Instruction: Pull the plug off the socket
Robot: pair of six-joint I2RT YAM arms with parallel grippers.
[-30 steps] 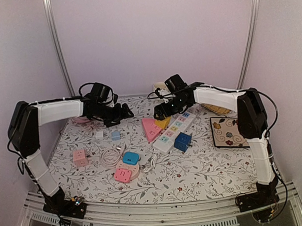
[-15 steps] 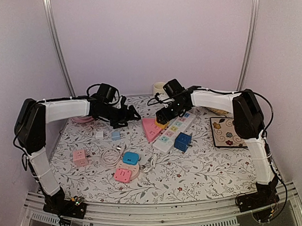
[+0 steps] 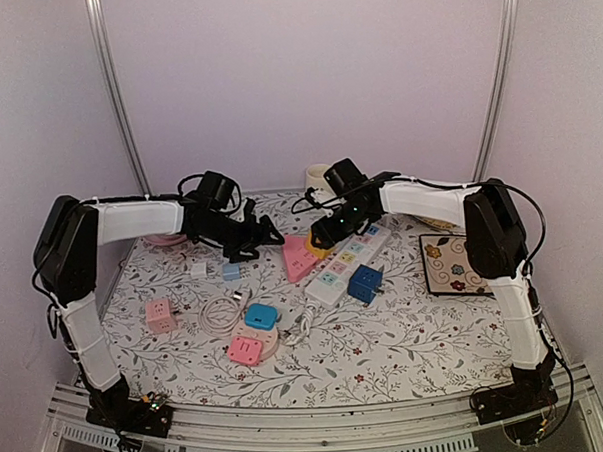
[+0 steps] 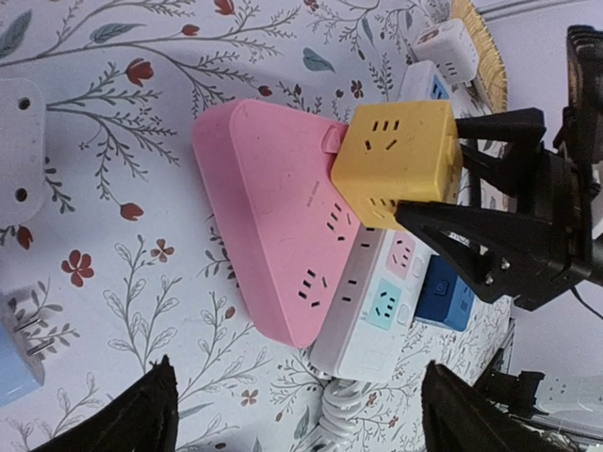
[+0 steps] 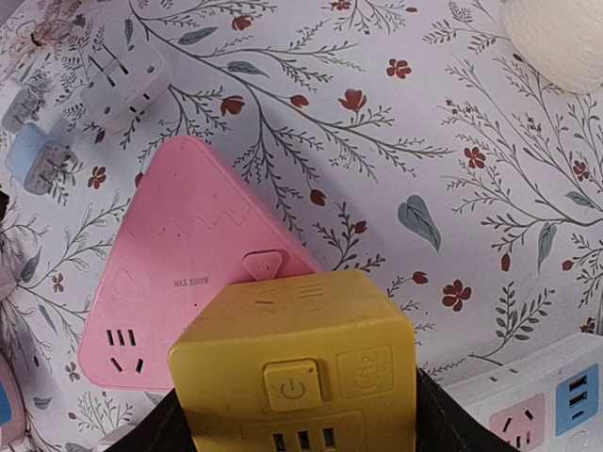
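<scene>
- Right gripper (image 4: 429,169) straddles the yellow plug (image 4: 396,155), jaws half-open; can't tell if it's gripping.
- Left gripper (image 4: 297,419) gapes wide, empty: the unpinned pink socket (image 4: 273,235) near the table's middle could lift along.

yellow cube plug (image 5: 297,377) | upright, on corner of pink triangular socket (image 5: 188,273) | socket flat

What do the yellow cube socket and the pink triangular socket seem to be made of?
Yellow cube socket: probably moulded hard plastic with a matte finish; its slots and button are crisply moulded. Pink triangular socket: probably the same plastic, with a smooth satin finish and small printed lettering.
</scene>
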